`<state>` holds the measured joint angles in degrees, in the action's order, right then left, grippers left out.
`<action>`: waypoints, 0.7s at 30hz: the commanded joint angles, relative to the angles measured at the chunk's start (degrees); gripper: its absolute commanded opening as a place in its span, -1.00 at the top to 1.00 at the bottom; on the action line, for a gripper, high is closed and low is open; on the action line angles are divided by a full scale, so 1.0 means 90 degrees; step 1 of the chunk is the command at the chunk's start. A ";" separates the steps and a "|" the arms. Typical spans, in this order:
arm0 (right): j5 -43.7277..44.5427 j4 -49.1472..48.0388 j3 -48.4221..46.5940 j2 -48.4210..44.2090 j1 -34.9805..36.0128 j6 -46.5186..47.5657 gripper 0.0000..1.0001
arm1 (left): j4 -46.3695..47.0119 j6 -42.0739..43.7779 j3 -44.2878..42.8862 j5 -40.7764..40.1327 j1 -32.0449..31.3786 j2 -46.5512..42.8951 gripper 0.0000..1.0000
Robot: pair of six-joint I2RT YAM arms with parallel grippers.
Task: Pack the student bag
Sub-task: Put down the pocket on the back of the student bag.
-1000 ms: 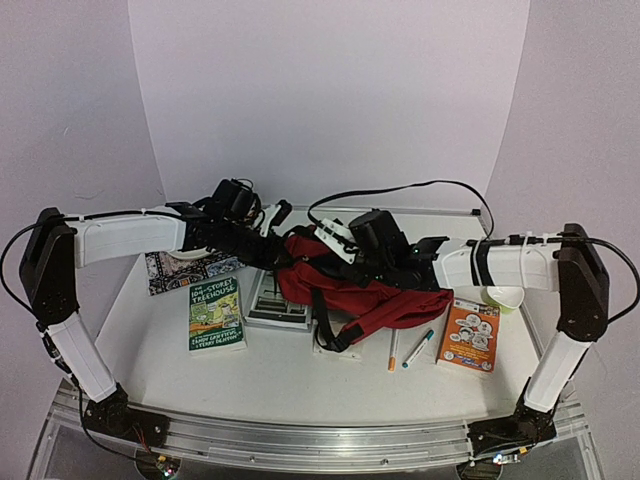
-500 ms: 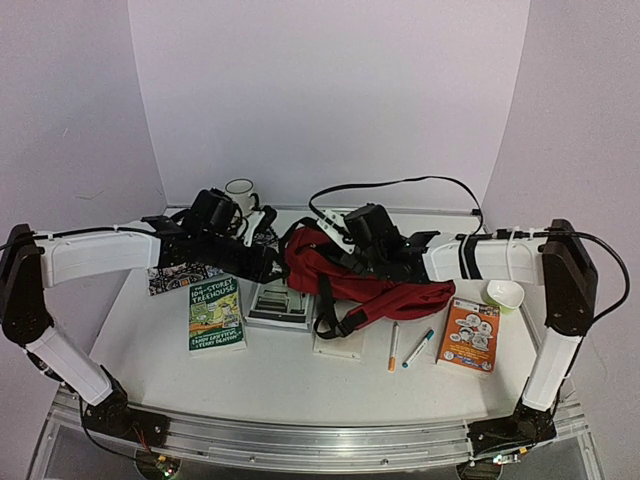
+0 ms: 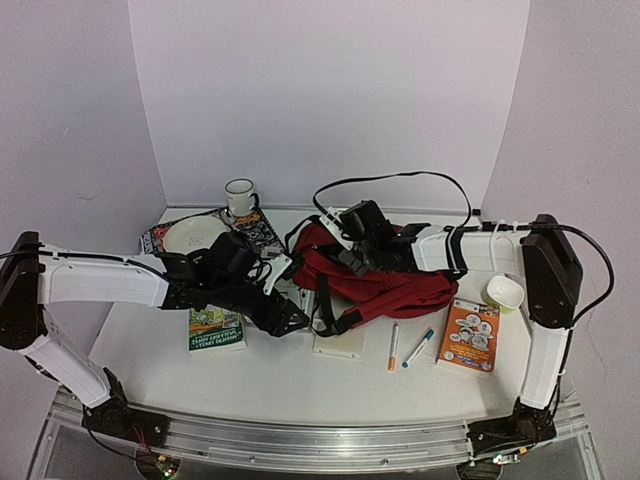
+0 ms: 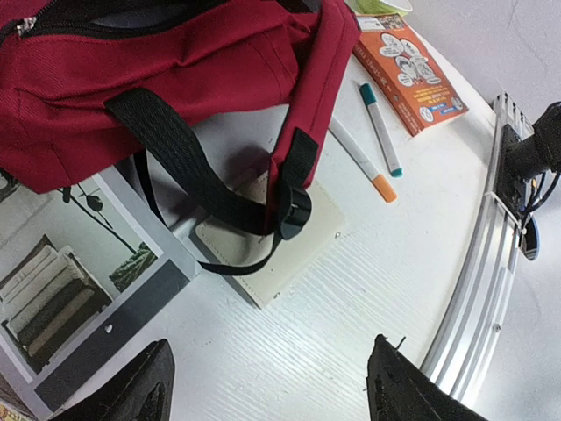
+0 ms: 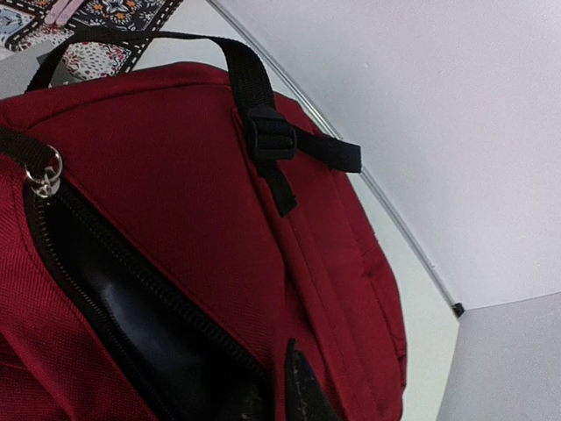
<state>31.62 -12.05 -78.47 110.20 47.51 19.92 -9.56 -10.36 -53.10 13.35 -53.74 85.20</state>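
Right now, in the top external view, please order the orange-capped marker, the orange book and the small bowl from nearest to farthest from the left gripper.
From the left gripper:
1. orange-capped marker, just to its right on the table.
2. orange book, further right.
3. small bowl, far right, beyond the book.

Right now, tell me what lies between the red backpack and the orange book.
An orange-capped marker and a teal-capped marker lie between the student bag and the orange book, clearest in the left wrist view.
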 commanded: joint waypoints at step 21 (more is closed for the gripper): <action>-0.3700 0.2773 0.1931 -0.2819 0.0220 -0.4495 -0.30 | 0.0408 -0.0609 -0.0081 -0.0244 0.0193 0.0297 -0.68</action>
<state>6.58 10.36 -66.18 84.96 49.23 -10.94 -7.84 -13.86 -53.12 9.65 -52.24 87.43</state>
